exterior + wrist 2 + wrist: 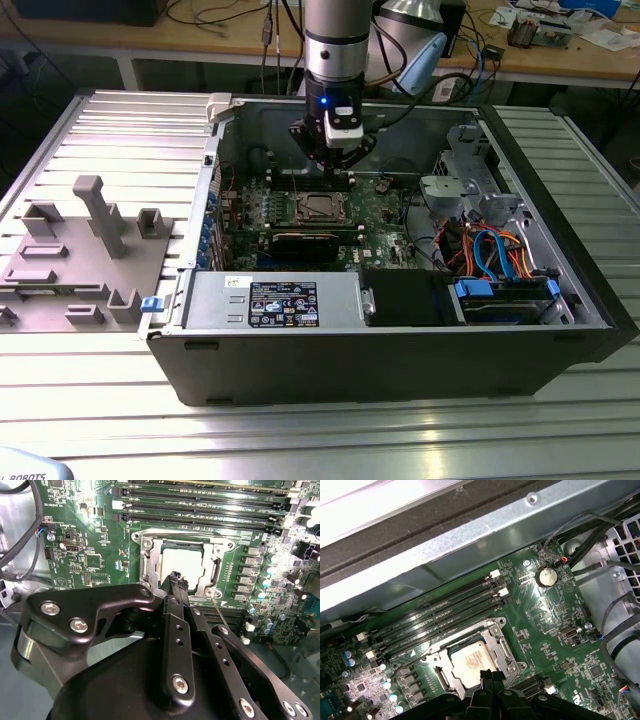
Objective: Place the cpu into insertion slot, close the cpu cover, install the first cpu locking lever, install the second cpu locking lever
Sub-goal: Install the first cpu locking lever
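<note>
Inside an open black computer case (pixel 400 340), closed black fingers (pixel 176 587) hover over the silvery cpu cover (pixel 150 560), shut around the pale square cpu (pixel 182 562), seemingly to press.

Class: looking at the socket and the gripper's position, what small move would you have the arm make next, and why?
Probably a slight descent onto the thin lever beside the gripper. The cpu already sits in the socket with the cpu cover lying flat around it, and the closed fingertips hover at that socket edge.

The cpu (pixel 183 563) lay flat in its socket, pale silver face up. The cpu cover (pixel 150 560) was closed around it, a silvery frame.
</note>
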Robot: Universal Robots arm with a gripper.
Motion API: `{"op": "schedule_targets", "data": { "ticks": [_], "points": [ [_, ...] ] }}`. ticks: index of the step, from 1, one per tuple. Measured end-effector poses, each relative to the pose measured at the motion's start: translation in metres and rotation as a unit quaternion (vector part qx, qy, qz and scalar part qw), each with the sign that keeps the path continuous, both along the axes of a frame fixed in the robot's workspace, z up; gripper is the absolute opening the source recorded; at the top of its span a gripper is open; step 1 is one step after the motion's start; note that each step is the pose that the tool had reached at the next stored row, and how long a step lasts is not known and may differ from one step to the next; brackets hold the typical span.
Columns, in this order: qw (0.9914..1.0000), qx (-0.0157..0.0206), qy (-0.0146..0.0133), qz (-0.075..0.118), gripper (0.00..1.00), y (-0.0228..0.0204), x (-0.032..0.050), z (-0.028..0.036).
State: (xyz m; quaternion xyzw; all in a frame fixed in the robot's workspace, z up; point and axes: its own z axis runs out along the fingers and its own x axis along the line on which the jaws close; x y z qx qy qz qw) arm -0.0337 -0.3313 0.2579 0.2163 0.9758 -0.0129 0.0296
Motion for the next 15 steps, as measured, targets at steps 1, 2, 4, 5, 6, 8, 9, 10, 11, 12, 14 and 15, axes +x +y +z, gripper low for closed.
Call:
{"op": "schedule_targets", "data": {
  "ticks": [1,2,4,5,6,8,9,10,11,12,14,15],
  "points": [
    [1.0,0.0,0.0,0.002,0.11,0.0,0.0,0.0],
    [0.99999,0.0,0.0,0.004,0.11,0.0,0.0,0.0],
    [0.99998,0.0,0.0,0.007,0.11,0.0,0.0,0.0],
    [0.99997,0.0,0.0,0.008,0.11,0.0,0.0,0.0],
    [0.99995,0.0,0.0,0.01,0.11,0.0,0.0,0.0],
    [0.99993,0.0,0.0,0.012,0.11,0.0,0.0,0.0],
    [0.99991,0.0,0.0,0.014,0.11,0.0,0.0,0.0],
    [0.99988,0.0,0.0,0.016,0.11,0.0,0.0,0.0],
    [0.99986,0.0,0.0,0.017,0.11,0.0,0.0,0.0],
    [0.99984,0.0,0.0,0.018,0.11,0.0,0.0,0.0],
    [0.99975,0.0,0.0,0.022,0.11,0.0,0.0,0.0],
    [0.99972,0.0,0.0,0.024,0.11,0.0,0.0,0.0]
  ]
}}
